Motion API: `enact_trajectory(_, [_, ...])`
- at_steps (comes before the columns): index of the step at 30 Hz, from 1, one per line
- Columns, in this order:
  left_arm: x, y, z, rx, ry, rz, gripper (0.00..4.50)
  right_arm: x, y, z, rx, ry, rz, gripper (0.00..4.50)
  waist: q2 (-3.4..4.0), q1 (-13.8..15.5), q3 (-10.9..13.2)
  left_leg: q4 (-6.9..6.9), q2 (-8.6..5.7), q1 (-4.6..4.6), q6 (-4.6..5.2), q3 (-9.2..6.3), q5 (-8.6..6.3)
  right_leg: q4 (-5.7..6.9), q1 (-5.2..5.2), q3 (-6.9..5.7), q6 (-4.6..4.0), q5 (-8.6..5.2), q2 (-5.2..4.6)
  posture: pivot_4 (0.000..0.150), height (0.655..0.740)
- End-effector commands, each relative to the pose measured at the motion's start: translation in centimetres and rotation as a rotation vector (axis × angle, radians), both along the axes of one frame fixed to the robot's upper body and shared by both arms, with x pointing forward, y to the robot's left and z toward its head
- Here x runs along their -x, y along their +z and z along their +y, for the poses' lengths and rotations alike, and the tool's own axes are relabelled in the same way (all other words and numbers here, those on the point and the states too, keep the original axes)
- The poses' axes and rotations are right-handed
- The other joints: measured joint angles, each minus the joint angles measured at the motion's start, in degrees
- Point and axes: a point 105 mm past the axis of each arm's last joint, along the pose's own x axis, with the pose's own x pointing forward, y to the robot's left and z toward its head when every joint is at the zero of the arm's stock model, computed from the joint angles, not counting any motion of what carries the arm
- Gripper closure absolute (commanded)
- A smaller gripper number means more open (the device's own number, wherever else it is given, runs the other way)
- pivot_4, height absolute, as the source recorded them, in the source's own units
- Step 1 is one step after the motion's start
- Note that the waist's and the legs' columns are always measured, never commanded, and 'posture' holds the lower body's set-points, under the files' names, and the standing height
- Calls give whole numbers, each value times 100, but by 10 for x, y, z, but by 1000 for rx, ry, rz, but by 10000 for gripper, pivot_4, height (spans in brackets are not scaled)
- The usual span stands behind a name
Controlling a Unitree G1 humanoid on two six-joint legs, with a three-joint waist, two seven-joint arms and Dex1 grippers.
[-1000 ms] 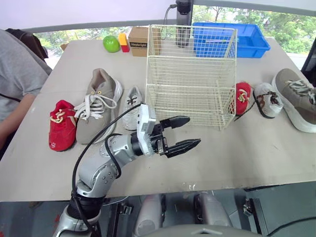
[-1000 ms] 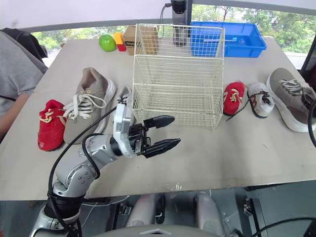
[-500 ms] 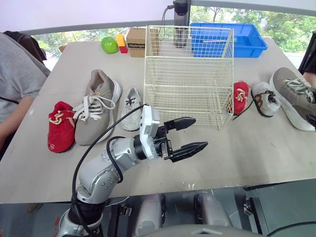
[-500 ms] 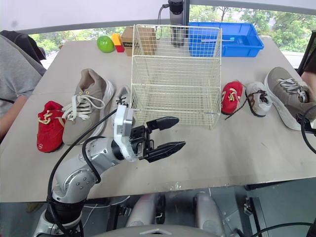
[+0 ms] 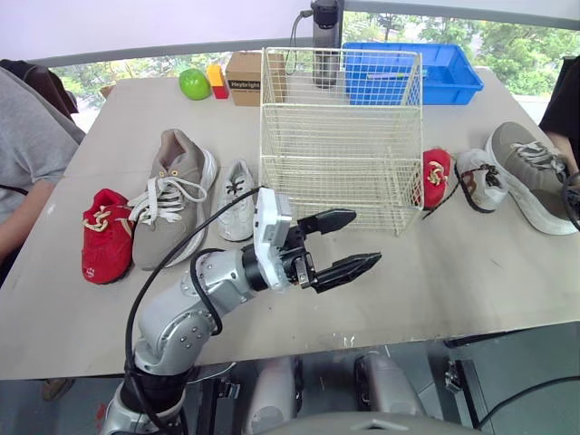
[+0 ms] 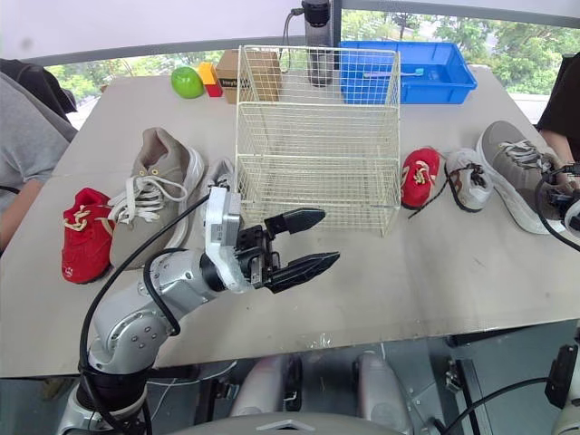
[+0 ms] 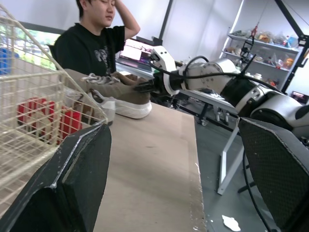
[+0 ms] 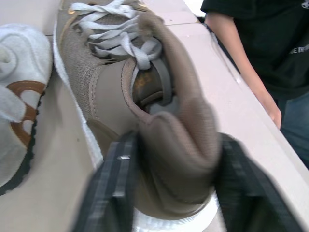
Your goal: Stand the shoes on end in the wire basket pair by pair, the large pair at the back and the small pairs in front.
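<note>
Six shoes (image 5: 172, 208), one wire basket (image 5: 340, 136). The left tool (image 5: 366, 237) is spread, bare table (image 5: 453, 272) around it. The right tool (image 8: 176, 145) pinches the edge-side large shoe (image 8: 111, 87).

Both head eyes look forward and down from the near edge and share the whole table (image 5: 471, 272) and basket (image 5: 340, 136). The left wrist camera sits low, facing right past the basket to the right gripper (image 7: 145, 87) at the big shoe (image 7: 120, 92). The right wrist camera is close over that shoe's heel, facing far.

Matt cloth shoe (image 8: 159, 121); wire basket (image 5: 340, 136) (coated metal)
</note>
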Motion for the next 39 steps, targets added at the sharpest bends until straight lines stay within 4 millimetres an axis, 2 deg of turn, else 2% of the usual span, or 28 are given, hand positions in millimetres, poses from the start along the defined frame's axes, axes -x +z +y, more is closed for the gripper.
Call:
enact_trajectory(1, [1,11,-1,21,-17,-53,0,-3,8,10,5,57,-56,43731,0,8,0,0,0,0,0,0,0,0,0,1,0,0,1,1500,7400])
enact_trajectory(3, [-2,11,0,25,-15,-55,0,0,14,15,15,85,-86,44905,0,12,0,1,-1,-1,0,1,0,0,0,3,3,2,1,1500,7400])
enact_trajectory(6, [-8,13,1,41,-6,-65,0,12,32,20,176,135,-129,44905,2,35,0,0,-1,-3,0,1,0,0,-1,1,9,5,2,1500,7400])
enact_trajectory(9, [-16,18,2,73,30,-72,0,25,64,13,422,89,-207,44905,14,61,7,-1,-1,-13,0,1,0,0,-5,-8,11,4,3,1500,7400])
enact_trajectory(11, [-23,25,2,111,50,-71,0,35,93,21,630,135,-253,44905,35,77,17,-1,-2,-15,0,2,0,-1,-6,-8,12,3,3,1500,7400])
enact_trajectory(13, [-29,32,2,144,58,-69,0,41,119,31,740,185,-302,44905,58,81,20,-1,-7,-18,0,5,0,-3,-9,-3,15,2,-2,1500,7400])
enact_trajectory(16, [-40,43,2,176,87,-67,0,47,155,59,849,323,-380,44905,60,38,20,-1,-6,-12,0,3,0,-2,-8,-1,15,2,1,1500,7400])
enact_trajectory(18, [-55,53,2,170,182,-73,0,53,183,77,872,389,-459,44905,59,22,20,-1,-2,-10,0,2,0,-2,-8,-1,15,2,6,1500,7400])
enact_trajectory(21, [-71,73,6,166,279,-83,0,64,219,113,871,532,-567,44905,55,39,25,-1,-1,-13,0,-7,0,-1,-6,-3,15,3,13,1500,7400])
enact_trajectory(23, [-77,88,13,192,268,-63,0,72,234,140,832,655,-612,44905,55,53,29,-2,0,-18,-1,-11,0,-2,-7,-4,15,3,14,1500,7400])
enact_trajectory(25, [-84,101,23,236,263,-29,0,78,241,155,825,727,-615,44905,54,64,33,-2,1,-21,-1,-15,0,-4,-8,-9,15,2,15,1500,7400])
enact_trajectory(26, [-90,115,34,305,255,13,0,82,244,164,796,781,-611,44905,49,74,36,-4,2,-22,-1,-17,0,-7,-8,-13,15,2,15,1500,7400])
enact_trajectory(28, [-104,156,72,495,241,93,0,93,250,182,731,903,-608,44905,31,86,45,-5,4,-25,-1,-19,0,-11,-6,-19,18,-1,14,1500,7400])
enact_trajectory(29, [-106,169,85,514,241,71,0,97,251,190,698,957,-605,44905,20,86,61,1,5,-24,-1,-19,0,-5,-5,-21,19,-2,13,1500,7400])
enact_trajectory(30, [-101,187,92,480,218,20,0,104,246,200,667,1057,-567,44905,-9,69,94,1,5,-31,-1,-21,0,-4,-12,-24,18,-1,12,1500,7400])
enact_trajectory(32, [-89,205,94,352,181,-71,0,112,234,212,632,1199,-476,44905,-15,30,102,-4,6,-36,-2,-22,0,-4,-21,-24,17,0,14,1500,7400])
enact_trajectory(36, [-69,202,79,82,52,-152,0,117,207,231,623,1406,-322,44905,-15,77,100,-9,-3,-28,-4,-15,-2,-9,-13,-16,41,-15,-14,1500,7400])
enact_trajectory(39, [-59,184,61,-113,-66,-176,0,109,201,247,640,1503,-332,44905,-16,100,104,-6,-7,-36,-4,-4,-2,-10,-12,-28,43,-16,-28,1500,7400])
